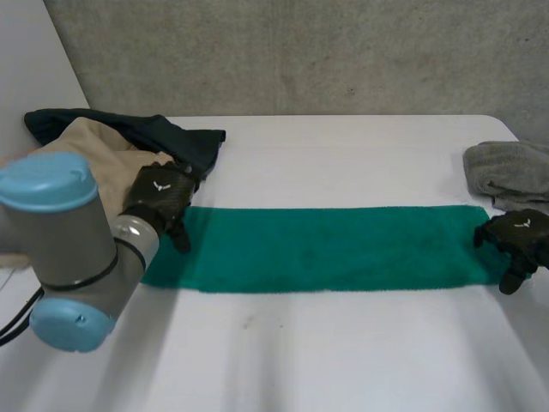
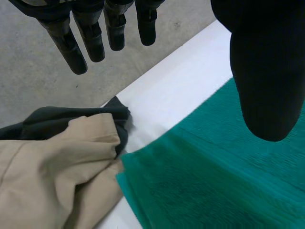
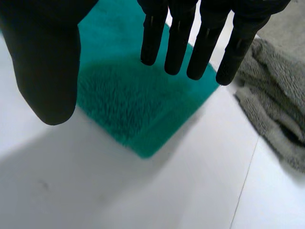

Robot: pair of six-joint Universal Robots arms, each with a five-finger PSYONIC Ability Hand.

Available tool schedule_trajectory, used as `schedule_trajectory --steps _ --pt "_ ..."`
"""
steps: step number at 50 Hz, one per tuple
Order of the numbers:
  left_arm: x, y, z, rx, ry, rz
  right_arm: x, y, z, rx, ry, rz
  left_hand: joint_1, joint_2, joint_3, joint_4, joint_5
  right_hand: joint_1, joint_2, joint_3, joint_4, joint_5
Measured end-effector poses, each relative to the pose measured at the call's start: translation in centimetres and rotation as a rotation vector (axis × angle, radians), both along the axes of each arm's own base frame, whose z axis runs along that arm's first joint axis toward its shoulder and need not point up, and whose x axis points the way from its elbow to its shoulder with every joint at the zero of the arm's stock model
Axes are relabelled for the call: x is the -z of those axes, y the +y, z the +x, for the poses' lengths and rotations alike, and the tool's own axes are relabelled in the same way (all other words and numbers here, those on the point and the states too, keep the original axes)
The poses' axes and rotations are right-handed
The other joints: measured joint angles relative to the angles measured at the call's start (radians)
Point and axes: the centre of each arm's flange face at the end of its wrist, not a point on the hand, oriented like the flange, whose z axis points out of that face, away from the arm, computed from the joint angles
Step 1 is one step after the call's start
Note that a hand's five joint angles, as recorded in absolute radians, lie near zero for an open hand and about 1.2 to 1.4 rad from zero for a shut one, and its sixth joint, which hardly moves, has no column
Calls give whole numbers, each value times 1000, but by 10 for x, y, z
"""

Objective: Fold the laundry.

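Green towel (image 1: 326, 249) lies flat across mid-frame, long axis left-right. Left hand (image 1: 159, 197) is at its left end, right hand (image 1: 517, 239) at its right end. Both have fingers straight, holding nothing, the right nearer.

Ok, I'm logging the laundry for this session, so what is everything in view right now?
green towel: 1, green, a long strip across the middle of the table.
beige garment: 1, beige, crumpled at the far left, beside the towel's left end.
dark garment: 1, dark, partly under and behind the beige garment.
grey towel: 1, grey, bunched at the far right.
table: 1, white, under everything.
left arm: 1, grey with light-blue caps, near left.
left hand: 1, black, open, at the green towel's left end.
right hand: 1, black, open, at its right end.
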Motion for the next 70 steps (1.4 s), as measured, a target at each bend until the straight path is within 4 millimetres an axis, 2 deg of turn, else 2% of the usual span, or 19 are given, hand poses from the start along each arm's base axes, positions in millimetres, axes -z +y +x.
schedule_trajectory --steps 5,10,16,23,30,33,37,39,40,42,43,44,45,49,52,55,61,66,70 --pt "8 4 0 20 4 4 16 -8 -9 14 10 -60 0 0 0 0 0 83 87 87 84 84" --pt "11 5 -1 24 4 7 31 -18 -13 23 27 -100 0 0 0 0 0 470 628 618 621 608" --pt "7 5 -1 24 8 -2 34 -29 -33 94 74 -135 0 0 0 0 0 535 641 655 665 642" --pt "-8 10 1 25 22 -33 2 -47 -83 225 261 -288 0 0 0 0 0 603 641 656 666 657" --pt "-18 18 6 21 30 -52 -24 -54 -96 233 436 -376 0 0 0 0 0 603 641 656 666 657" --pt "-20 21 8 18 31 -54 -30 -54 -67 149 459 -418 0 0 0 0 0 603 641 656 667 660" --pt "-21 25 13 10 30 -51 -36 -44 3 -40 415 -492 0 0 0 0 0 603 642 657 667 660" --pt "-21 26 15 6 29 -50 -37 -38 25 -101 395 -515 0 0 0 0 0 603 642 657 667 660" --pt "-21 26 17 1 28 -48 -39 -26 59 -201 361 -550 0 0 0 0 0 603 642 657 667 660" --pt "-21 27 19 -5 28 -46 -40 -6 100 -331 317 -592 0 0 0 0 0 603 645 658 667 661" --pt "-21 27 20 -6 27 -46 -41 -3 106 -350 311 -597 0 0 0 0 0 603 646 658 667 660" --pt "-20 28 22 -11 26 -43 -41 19 142 -472 270 -631 0 0 0 0 0 603 647 658 667 661" --pt "-20 28 23 -14 26 -41 -40 33 160 -537 247 -646 0 0 0 0 0 603 647 658 667 661" --pt "-18 30 29 -26 23 -31 -22 92 224 -794 161 -669 0 0 0 0 0 603 647 658 667 661" --pt "-16 31 31 -32 21 -23 -7 123 250 -906 125 -665 0 0 0 0 0 603 647 658 667 661" --pt "-14 32 33 -36 19 -16 11 149 268 -989 102 -650 0 0 0 0 0 603 647 658 667 662" --pt "-12 33 34 -38 19 -8 26 165 276 -1019 94 -618 0 0 0 0 0 341 333 340 344 334" --pt "-14 32 31 -29 24 -17 5 148 261 -868 43 -569 0 0 0 0 0 -288 -296 -290 -289 -289" --pt "-17 32 29 -22 28 -27 -15 129 244 -745 -14 -543 0 0 0 0 0 -304 -322 -324 -320 -310"
